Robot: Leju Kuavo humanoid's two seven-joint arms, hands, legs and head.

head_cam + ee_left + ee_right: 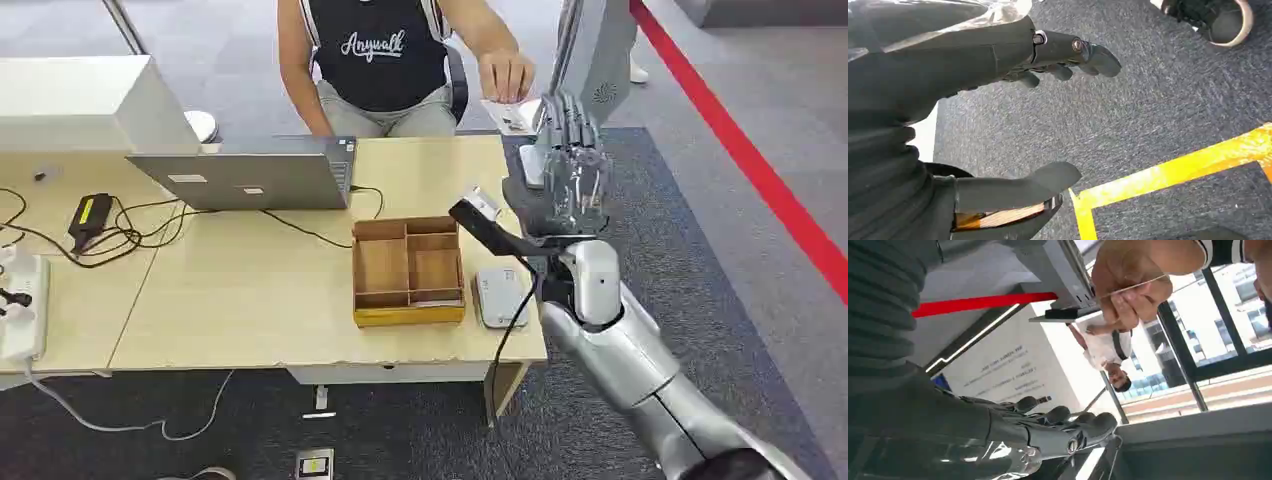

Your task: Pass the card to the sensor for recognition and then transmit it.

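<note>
While the right hand (pixel 572 180) is raised past the far right corner of the pale wooden tabletop (pixel 250 290), its dark fingers (pixel 1068 422) are extended, slightly apart, holding nothing. Thin white card (pixel 1133 287) sits pinched in a seated person's hand (pixel 507 75) just beyond. Left hand (pixel 998 125) hangs over grey carpet, fingers apart, empty. Small white sensor box (pixel 499 297) lies beside brown divided wooden tray (pixel 407 270).

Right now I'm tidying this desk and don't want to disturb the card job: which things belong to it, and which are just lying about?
Part of the job:
card, in the person's hand
white sensor on the table
right hand, raised near the card

Lying about:
laptop
wooden divided box
power strip
black charger
</note>
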